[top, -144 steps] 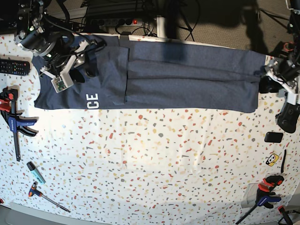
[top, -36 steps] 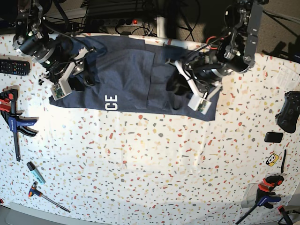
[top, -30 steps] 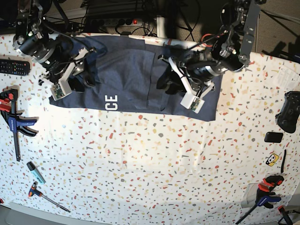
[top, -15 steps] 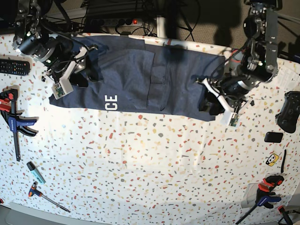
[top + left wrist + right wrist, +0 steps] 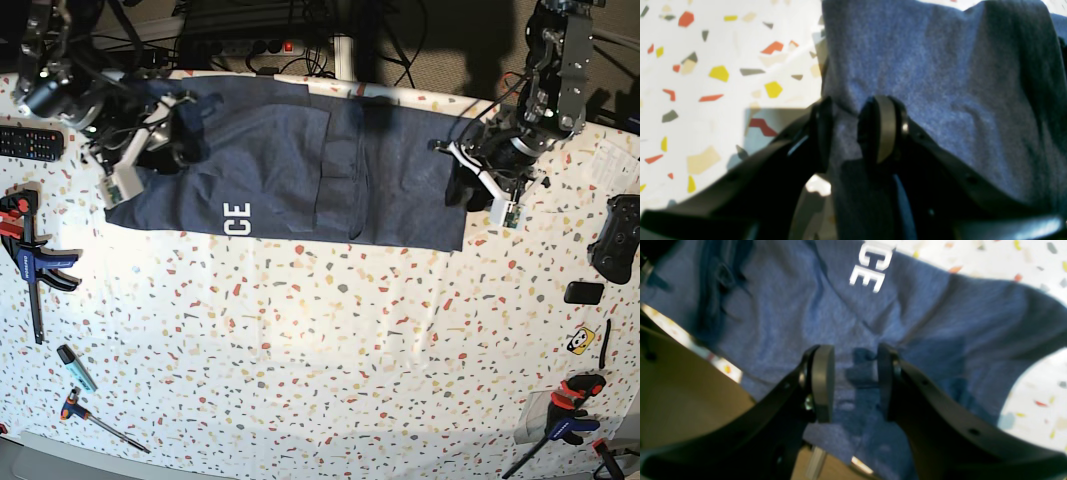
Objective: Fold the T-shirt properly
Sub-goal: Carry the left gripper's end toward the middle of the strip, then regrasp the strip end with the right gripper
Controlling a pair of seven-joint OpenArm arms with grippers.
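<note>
The navy T-shirt (image 5: 280, 170) lies spread along the table's far side, with white letters "CE" (image 5: 237, 217) near its front edge. My left gripper (image 5: 462, 185) is at the shirt's right edge. In the left wrist view the left gripper (image 5: 848, 133) is part open at the edge of the T-shirt (image 5: 940, 66), which drapes over one finger. My right gripper (image 5: 180, 130) is at the shirt's left end. In the right wrist view the right gripper (image 5: 857, 383) is part open over the T-shirt (image 5: 790, 306), with the letters (image 5: 870, 273) beyond it.
A remote control (image 5: 30, 143), blue-handled clamps (image 5: 30, 255), a marker (image 5: 75, 367) and a hand tool (image 5: 95, 415) lie along the left. A game controller (image 5: 615, 240), a small black object (image 5: 583, 292) and another clamp (image 5: 565, 415) sit at the right.
My left arm has moved to the shirt's new right edge. The right arm has hardly moved. The shirt's right end has been brought in to the left.
</note>
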